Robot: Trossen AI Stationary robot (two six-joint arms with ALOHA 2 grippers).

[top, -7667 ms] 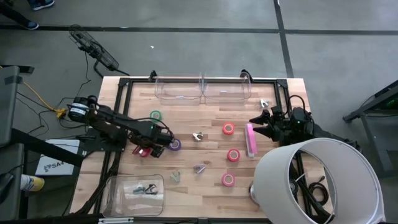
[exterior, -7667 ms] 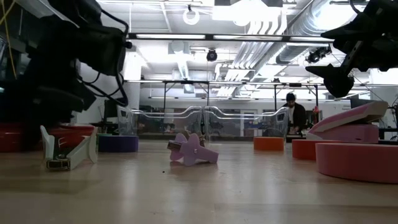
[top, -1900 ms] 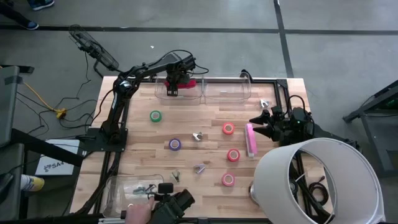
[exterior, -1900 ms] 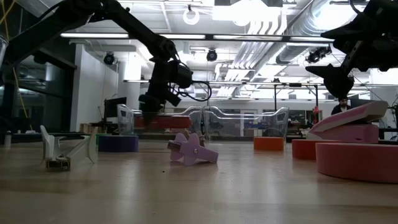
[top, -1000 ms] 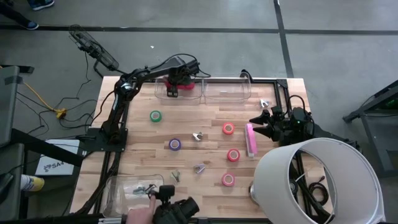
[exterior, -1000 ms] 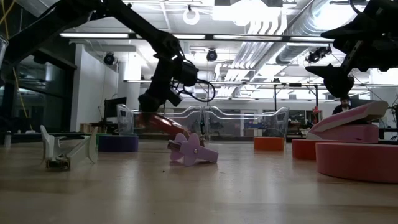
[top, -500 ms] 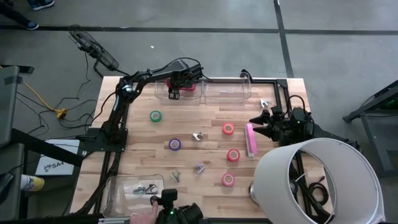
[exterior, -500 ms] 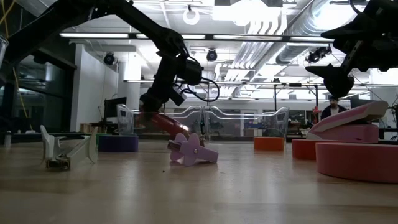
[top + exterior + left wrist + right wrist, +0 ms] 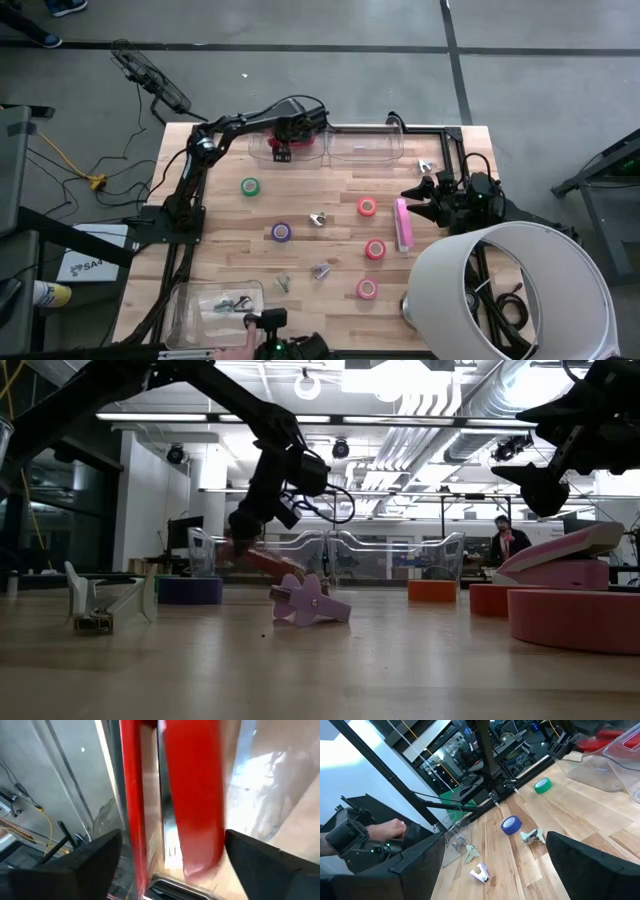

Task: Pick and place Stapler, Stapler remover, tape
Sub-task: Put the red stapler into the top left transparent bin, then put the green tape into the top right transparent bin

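Left gripper (image 9: 284, 152): over the clear bin (image 9: 287, 148) at the far edge of the surface (image 9: 330, 230), fingers spread wide, clamping nothing.
Red stapler (image 9: 302, 138): right at that gripper, tilted in the bin; in the left wrist view it stands between the fingers, glossy, with a pale strip down its middle (contact hard to judge).
Right gripper (image 9: 418, 192): parked at the right edge, fingers fully apart, empty.
Pink stapler (image 9: 403, 224): long matte bar lying just beside the right gripper.
Tape: small rings spread over the wood, green (image 9: 250, 186), purple (image 9: 281, 232), three red-pink (image 9: 367, 207) near the pink stapler.
Removers: small claw-shaped pieces, one mid-surface (image 9: 318, 219), two nearer the front.
Second bin (image 9: 364, 146): clear plastic, next to the first.
Front tray (image 9: 217, 304): clear, holding small dark bits.
Surface: pale wood planks in a black frame.
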